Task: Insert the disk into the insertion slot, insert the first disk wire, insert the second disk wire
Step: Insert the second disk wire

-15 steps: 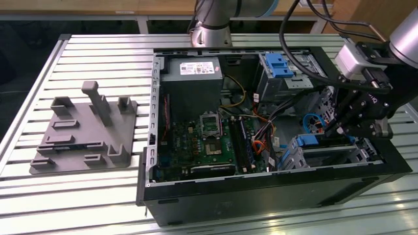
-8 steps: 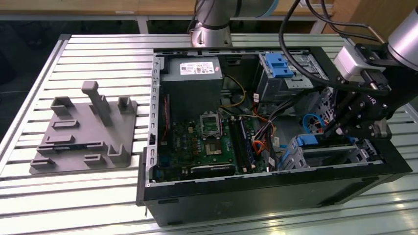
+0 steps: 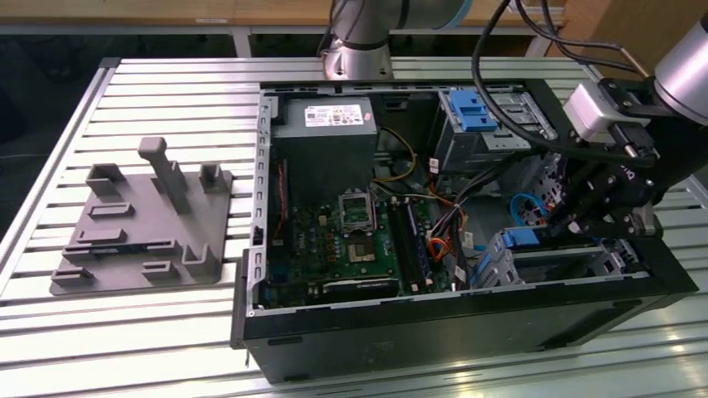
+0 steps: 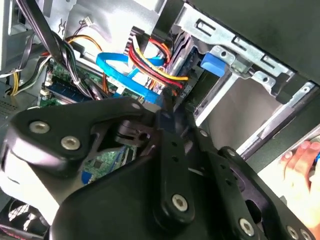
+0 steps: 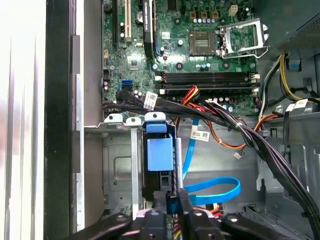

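Note:
The disk (image 5: 160, 154) sits inside the insertion slot (image 5: 117, 165), with the blue end of its carrier facing out. In the exterior view the disk's blue end (image 3: 518, 240) shows in the silver cage (image 3: 564, 259) at the case's near right corner. My gripper (image 5: 172, 202) hangs right behind the disk, its fingers closed on the blue connector of a flat blue wire (image 5: 215, 189) that loops beside it. In the second wrist view the gripper (image 4: 165, 107) is down among the blue wire (image 4: 117, 72) and a red and yellow wire bundle (image 4: 152, 62).
The open computer case (image 3: 443, 332) lies on a slatted table. A black cable bundle (image 5: 250, 137) crosses above the cage. The motherboard (image 3: 354, 240) is at the exterior view's left of the cage. A grey fixture (image 3: 144, 224) stands outside. A person's hand (image 4: 300, 160) rests by the case edge.

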Controlling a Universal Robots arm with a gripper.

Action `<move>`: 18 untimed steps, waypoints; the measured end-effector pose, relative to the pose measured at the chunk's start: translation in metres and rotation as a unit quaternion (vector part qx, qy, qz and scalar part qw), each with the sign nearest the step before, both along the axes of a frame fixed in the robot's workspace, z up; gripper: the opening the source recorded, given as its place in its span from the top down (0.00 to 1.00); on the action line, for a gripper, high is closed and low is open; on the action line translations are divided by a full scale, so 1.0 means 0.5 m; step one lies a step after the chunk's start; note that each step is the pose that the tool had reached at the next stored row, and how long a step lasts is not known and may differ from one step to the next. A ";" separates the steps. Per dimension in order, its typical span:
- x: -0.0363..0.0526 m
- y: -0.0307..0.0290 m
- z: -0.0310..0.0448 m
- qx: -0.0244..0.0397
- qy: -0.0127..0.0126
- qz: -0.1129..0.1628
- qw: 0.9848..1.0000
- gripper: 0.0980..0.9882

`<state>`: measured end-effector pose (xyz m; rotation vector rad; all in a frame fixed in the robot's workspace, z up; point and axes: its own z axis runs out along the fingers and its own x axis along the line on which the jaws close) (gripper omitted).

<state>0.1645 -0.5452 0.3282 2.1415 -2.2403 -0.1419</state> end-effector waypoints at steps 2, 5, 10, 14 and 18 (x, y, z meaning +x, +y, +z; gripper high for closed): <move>0.000 0.000 0.010 0.000 0.000 0.000 1.000 0.78; 0.000 0.001 0.036 -0.001 0.000 0.000 1.000 0.71; 0.000 0.007 0.081 -0.001 -0.001 0.000 1.000 0.71; 0.000 0.017 0.101 -0.001 -0.002 0.000 1.000 0.71; 0.000 0.017 0.101 -0.002 -0.002 0.000 1.000 0.87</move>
